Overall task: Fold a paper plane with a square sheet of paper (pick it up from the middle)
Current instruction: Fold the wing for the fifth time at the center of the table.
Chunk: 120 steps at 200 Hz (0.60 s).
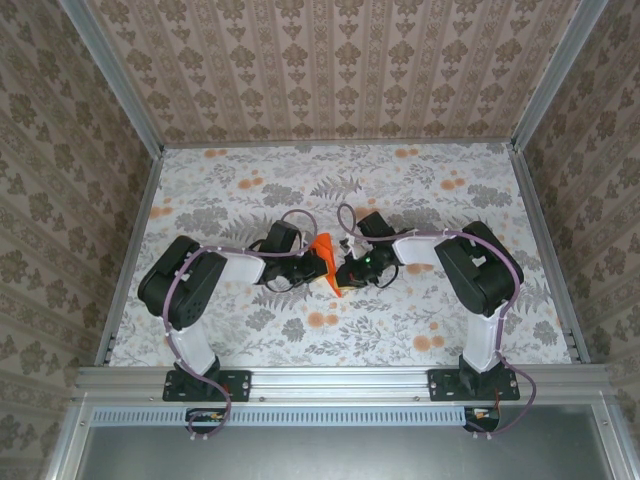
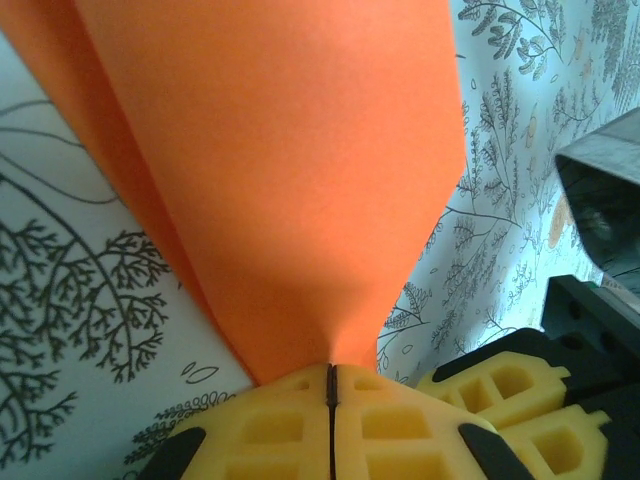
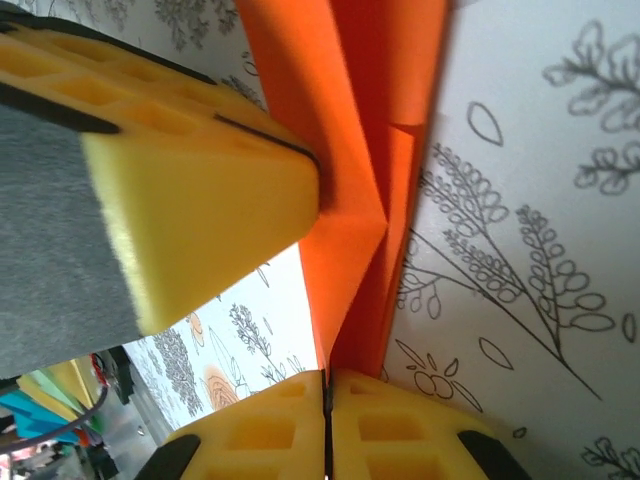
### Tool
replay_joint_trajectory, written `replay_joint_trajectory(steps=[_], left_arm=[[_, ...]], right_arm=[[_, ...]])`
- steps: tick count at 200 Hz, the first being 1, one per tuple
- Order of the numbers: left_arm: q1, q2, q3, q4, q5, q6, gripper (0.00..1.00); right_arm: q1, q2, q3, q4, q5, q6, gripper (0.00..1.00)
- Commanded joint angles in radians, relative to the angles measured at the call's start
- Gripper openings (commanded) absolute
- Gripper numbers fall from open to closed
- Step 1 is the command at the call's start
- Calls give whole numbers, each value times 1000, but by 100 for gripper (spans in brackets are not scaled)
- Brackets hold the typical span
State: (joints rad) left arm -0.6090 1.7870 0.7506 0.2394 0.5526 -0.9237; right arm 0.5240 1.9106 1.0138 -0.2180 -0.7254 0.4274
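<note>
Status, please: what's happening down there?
Left pincer shut on orange paper. Right pincer shut on it too. Paper creased, held between both. No obstruction seen.

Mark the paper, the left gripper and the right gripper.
paper [image 1: 323, 252]: top view, its broad upper part.
left gripper [image 2: 332, 372]: left wrist view, where jaws meet.
right gripper [image 3: 327, 380]: right wrist view, where jaws meet.

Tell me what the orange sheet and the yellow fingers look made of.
The orange sheet: thin matte paper, going by crisp creases and flat colour. The yellow fingers: probably moulded or printed plastic, matte, with recessed pockets; possibly foam.
</note>
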Motion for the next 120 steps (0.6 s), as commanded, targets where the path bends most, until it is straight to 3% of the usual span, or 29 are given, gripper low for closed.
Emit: replay_joint_trajectory(steps=[1,34,120], left_arm=[[-3,31,28,-122,-70,-6,6],[-5,33,36,-174,-104,-6,4],[-14,37,9,-141,-92,-21,3]], right_arm=[[6,9,24,-131,20,-79,14],[6,-44,2,-104,6,-13,20],[2,-52,-21,-74,-3,70,18]])
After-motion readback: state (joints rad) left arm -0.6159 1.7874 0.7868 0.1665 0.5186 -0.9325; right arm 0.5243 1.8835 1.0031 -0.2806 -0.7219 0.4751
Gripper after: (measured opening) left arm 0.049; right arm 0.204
